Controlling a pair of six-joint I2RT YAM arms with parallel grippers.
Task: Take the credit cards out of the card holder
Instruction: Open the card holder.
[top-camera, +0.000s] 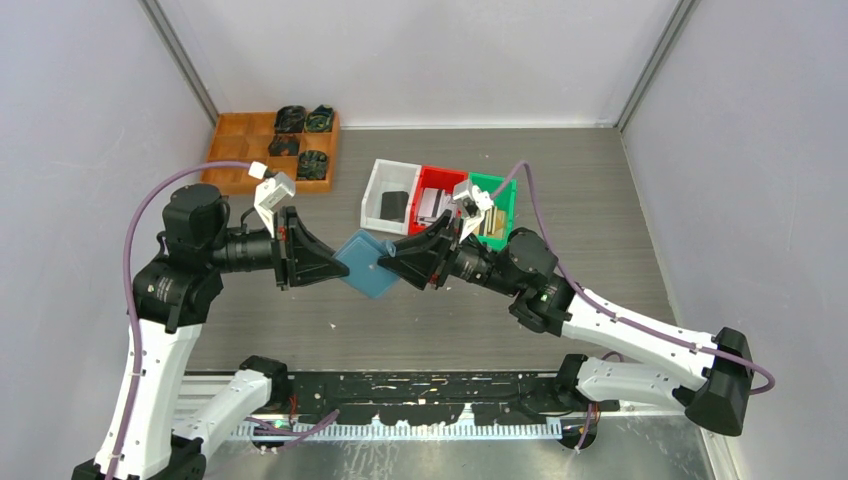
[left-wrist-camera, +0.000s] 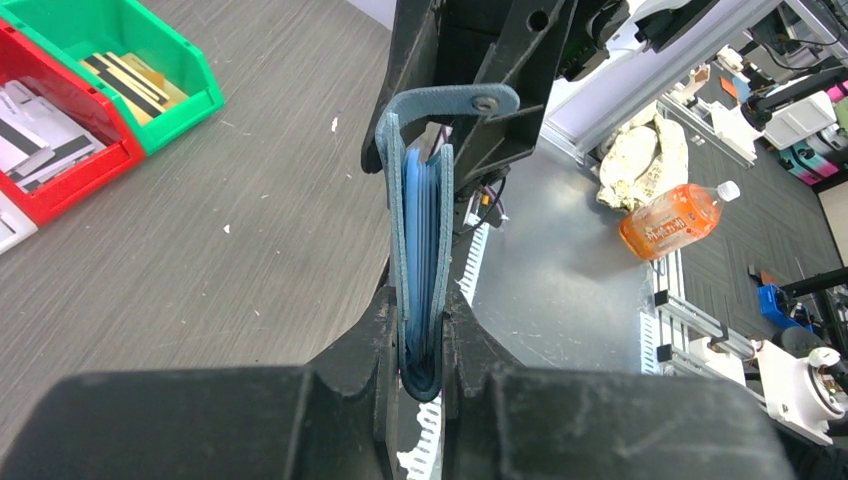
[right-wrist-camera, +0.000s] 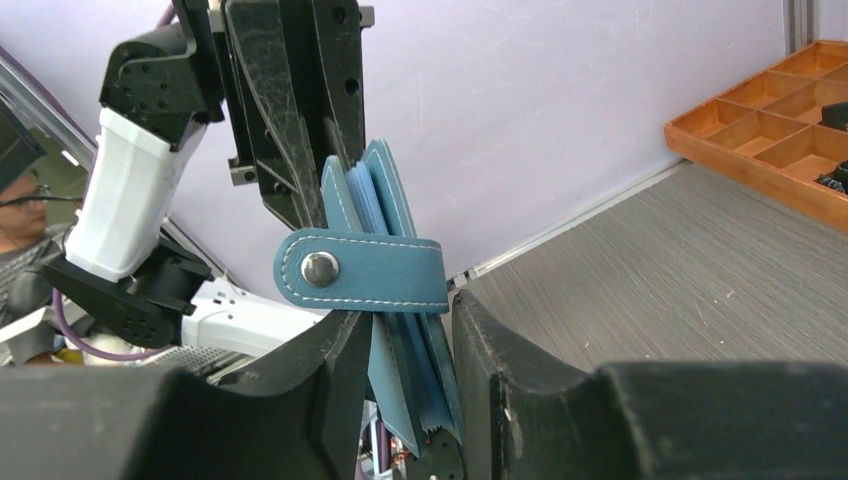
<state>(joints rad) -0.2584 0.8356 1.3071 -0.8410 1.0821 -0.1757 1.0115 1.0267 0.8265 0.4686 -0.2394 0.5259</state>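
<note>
The left end effector (left-wrist-camera: 422, 310) is clamped on one edge of the slate-blue card holder (top-camera: 368, 265), with both fingers pressed flat against its outer leaves. It holds the holder in the air above the worktop (top-camera: 560, 200), between the two arms.

The right end effector (right-wrist-camera: 410, 330) faces it from the other side. Its jaws straddle the opposite edge of the holder and sit close to the leaves. Whether they already pinch it I cannot tell.

The holder therefore spans the gap between the two arms, its short side running roughly from one end effector to the other. In the top view its broad face is turned up. Each wrist camera sees it edge-on.

The snap strap (right-wrist-camera: 360, 270) crosses the fanned leaves on the right arm's side, just above the right fingers. That puts the right arm nearer to the strap and to the pocket mouths. I judge that the strap has to be cleared before anything can slide out, though I cannot tell whether it is fastened. No credit cards show among the blue leaves.

Beyond the right arm stand a white bin (top-camera: 375, 190), a red bin (left-wrist-camera: 90, 170) and a green bin (left-wrist-camera: 180, 110) in a row. The green bin holds tan, dark-striped cards (left-wrist-camera: 130, 80). A wooden compartment tray (top-camera: 235, 150) sits at the far left, well apart. Nothing stands between the end effectors except the holder itself.
</note>
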